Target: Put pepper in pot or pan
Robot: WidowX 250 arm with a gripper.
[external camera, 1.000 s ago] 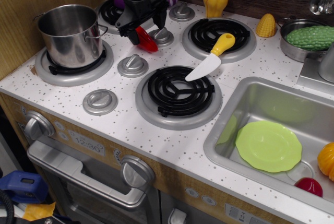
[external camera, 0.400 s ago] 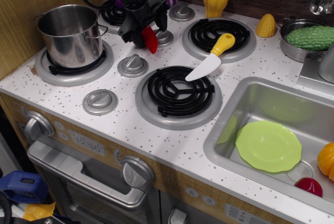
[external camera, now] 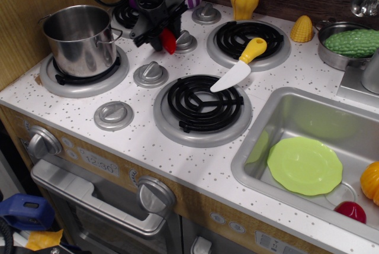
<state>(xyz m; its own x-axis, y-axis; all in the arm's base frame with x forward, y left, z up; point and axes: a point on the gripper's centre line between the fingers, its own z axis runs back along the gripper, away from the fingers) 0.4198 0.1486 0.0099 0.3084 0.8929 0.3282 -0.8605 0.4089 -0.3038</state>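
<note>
The red chili pepper [external camera: 169, 41] is in my black gripper [external camera: 161, 36], which is shut on it and holds it at the stove top, right of the pot. Only the pepper's red lower part shows; its stem is hidden by the fingers. The tall shiny steel pot [external camera: 79, 39] stands empty on the front left burner, a short way left of and below the gripper.
A yellow-handled toy knife [external camera: 239, 64] lies across the two right burners. Stove knobs [external camera: 150, 74] sit between the burners. A yellow bell pepper [external camera: 244, 0], corn [external camera: 302, 29] and a pan with a green vegetable [external camera: 349, 44] stand at the back. The sink [external camera: 284, 118] holds a green plate [external camera: 304, 164].
The gripper has moved down slightly and closed further on the pepper. The pepper now is more upright.
</note>
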